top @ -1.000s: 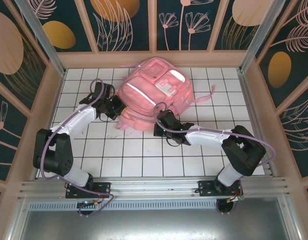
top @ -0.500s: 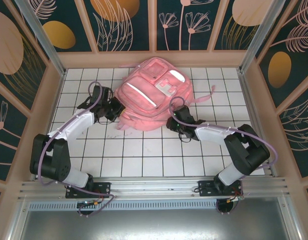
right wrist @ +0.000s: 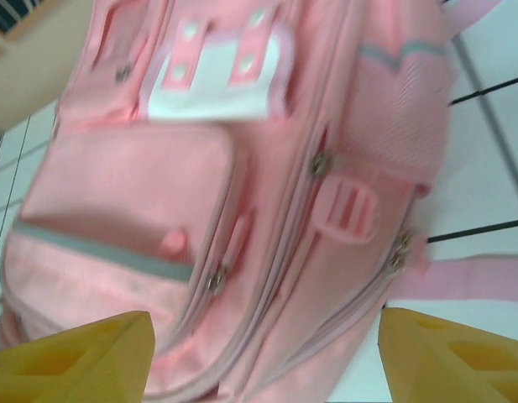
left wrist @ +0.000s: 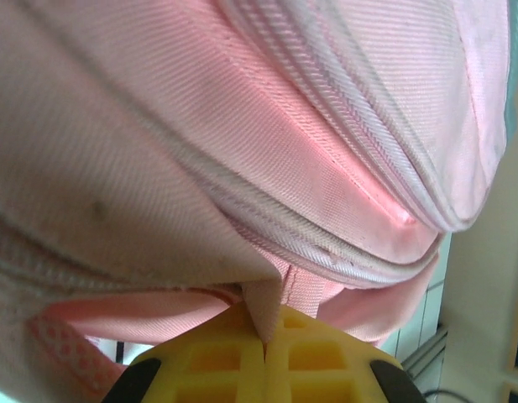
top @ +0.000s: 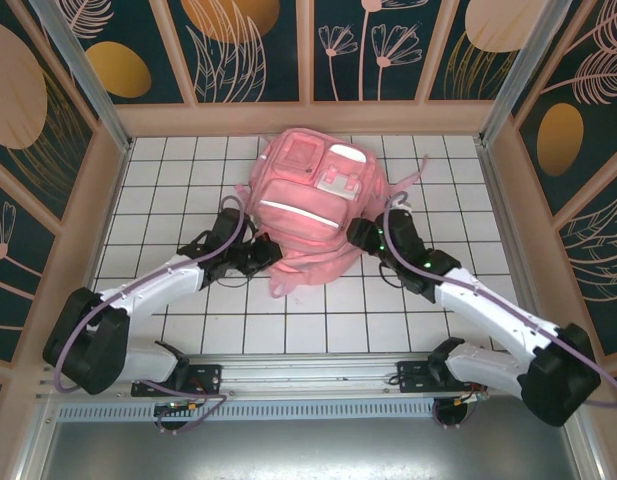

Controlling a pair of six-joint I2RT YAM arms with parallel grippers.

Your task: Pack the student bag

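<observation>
A large pink student bag (top: 313, 200) lies front-side up on the white gridded tabletop (top: 288, 320), in the middle of its far half and close to the back wall, its lower end pointing toward the 2 arms. A reflective silver-white strip (top: 298, 213) runs slantwise across the front pocket, a white panel (right wrist: 212, 80) with pink tabs sits above it, and several zip lines curve along the padded compartments. A mesh side pocket (right wrist: 397, 109) shows on the bag's right flank, and a pink strap (top: 413, 187) trails off that side onto the tiles. The left hand (top: 260, 257) sits at the bag's near left corner with its yellow fingers (left wrist: 208, 361) pressed together, a small flap of the bag's pink fabric pinched between them under a zipped seam. The right hand (top: 360, 235) is at the bag's near right edge, its fingers spread wide apart and gripping nothing; the wrist view shows the bag's front between the 2 yellow fingertips. Whether it touches the fabric cannot be told.
</observation>
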